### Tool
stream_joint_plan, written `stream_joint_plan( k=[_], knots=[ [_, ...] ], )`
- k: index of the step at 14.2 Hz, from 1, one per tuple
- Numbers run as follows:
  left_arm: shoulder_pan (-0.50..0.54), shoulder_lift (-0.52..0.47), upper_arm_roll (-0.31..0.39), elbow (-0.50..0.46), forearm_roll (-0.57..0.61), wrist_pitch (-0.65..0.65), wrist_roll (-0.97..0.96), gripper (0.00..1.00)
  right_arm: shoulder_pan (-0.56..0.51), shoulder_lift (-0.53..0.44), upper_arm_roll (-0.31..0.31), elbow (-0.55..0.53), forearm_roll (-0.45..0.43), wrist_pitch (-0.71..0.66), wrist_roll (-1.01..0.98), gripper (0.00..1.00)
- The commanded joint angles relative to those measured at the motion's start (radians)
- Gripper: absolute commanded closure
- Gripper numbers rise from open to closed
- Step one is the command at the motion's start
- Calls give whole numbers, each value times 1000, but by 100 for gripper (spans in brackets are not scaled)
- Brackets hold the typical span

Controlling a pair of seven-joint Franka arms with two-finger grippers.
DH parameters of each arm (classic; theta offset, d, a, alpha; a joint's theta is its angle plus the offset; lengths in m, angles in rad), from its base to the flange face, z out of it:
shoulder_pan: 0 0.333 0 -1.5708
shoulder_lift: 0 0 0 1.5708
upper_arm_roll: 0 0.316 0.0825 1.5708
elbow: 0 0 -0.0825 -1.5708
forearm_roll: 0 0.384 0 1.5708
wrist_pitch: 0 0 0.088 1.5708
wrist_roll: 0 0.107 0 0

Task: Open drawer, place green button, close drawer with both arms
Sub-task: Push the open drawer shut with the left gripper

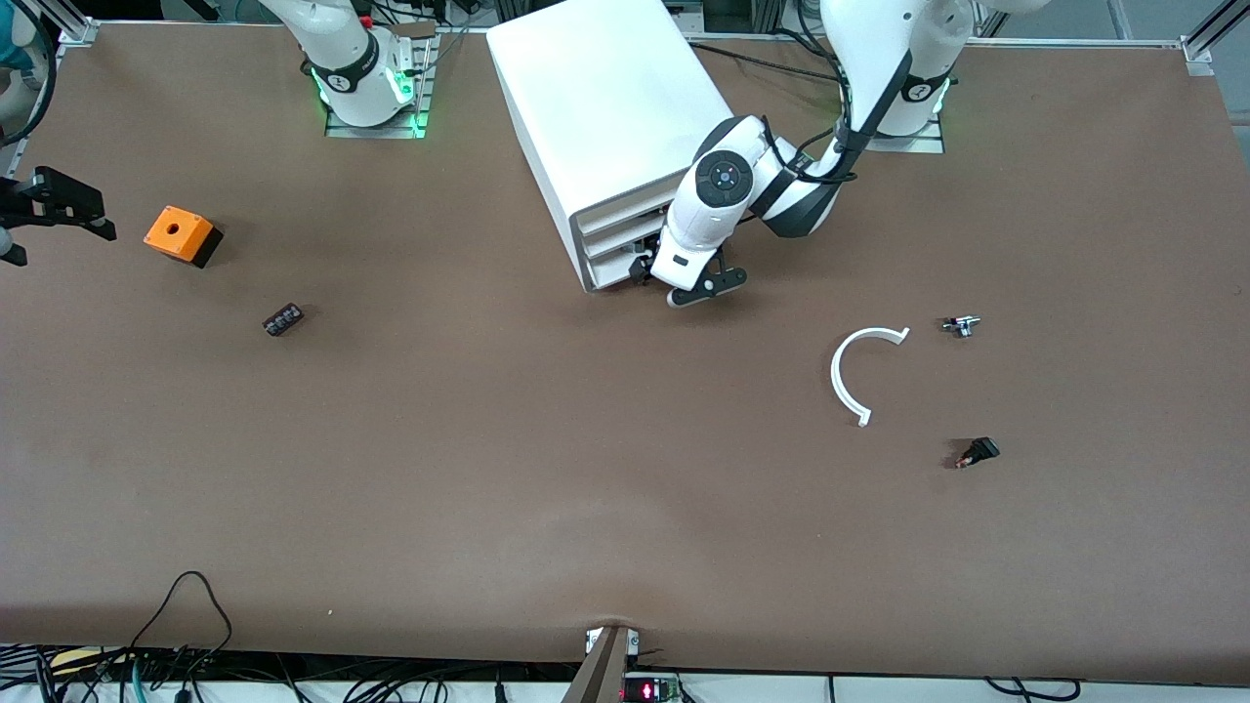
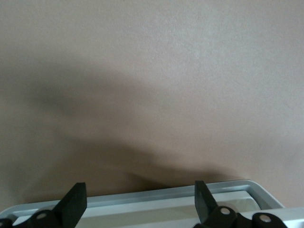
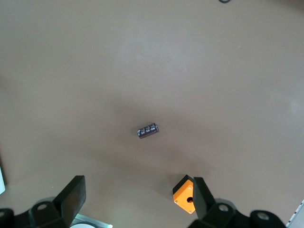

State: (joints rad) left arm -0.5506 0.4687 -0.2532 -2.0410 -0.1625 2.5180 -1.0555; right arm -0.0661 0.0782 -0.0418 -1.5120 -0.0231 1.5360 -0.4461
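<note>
The white cabinet (image 1: 605,107) stands at the robots' side of the table, its three drawers facing the front camera. The lowest drawer (image 1: 607,271) looks flush with the two above it. My left gripper (image 1: 646,266) is low in front of that drawer, open. In the left wrist view its fingers stand side by side along the cabinet's front edge (image 2: 142,204) without pinching it. The button (image 1: 962,325), too small for its colours to show, lies toward the left arm's end. My right gripper (image 1: 68,205) hangs open and empty, high over the right arm's end of the table (image 3: 137,180).
An orange cube with a hole (image 1: 181,234) (image 3: 184,194) and a small dark block (image 1: 283,319) (image 3: 147,130) lie toward the right arm's end. A white curved strip (image 1: 859,376) and a tiny black-and-red switch (image 1: 979,451) lie near the button.
</note>
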Motion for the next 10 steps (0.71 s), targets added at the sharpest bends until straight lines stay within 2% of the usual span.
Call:
stream_joint_plan(
  k=[1,4,10],
  knots=[
    [7,-15,-50,-11,-11,-27,-6,0,-11,-49,8,-74,2,61,1,0],
    [6,-13,-54,-11,-9,-33,2,0,-11,-104,10,-151,6,124,3,0],
    [0,-13,-55,-12,-9,-41,2,0,-12,-106,-4,-126,6,72,3,0]
  ],
)
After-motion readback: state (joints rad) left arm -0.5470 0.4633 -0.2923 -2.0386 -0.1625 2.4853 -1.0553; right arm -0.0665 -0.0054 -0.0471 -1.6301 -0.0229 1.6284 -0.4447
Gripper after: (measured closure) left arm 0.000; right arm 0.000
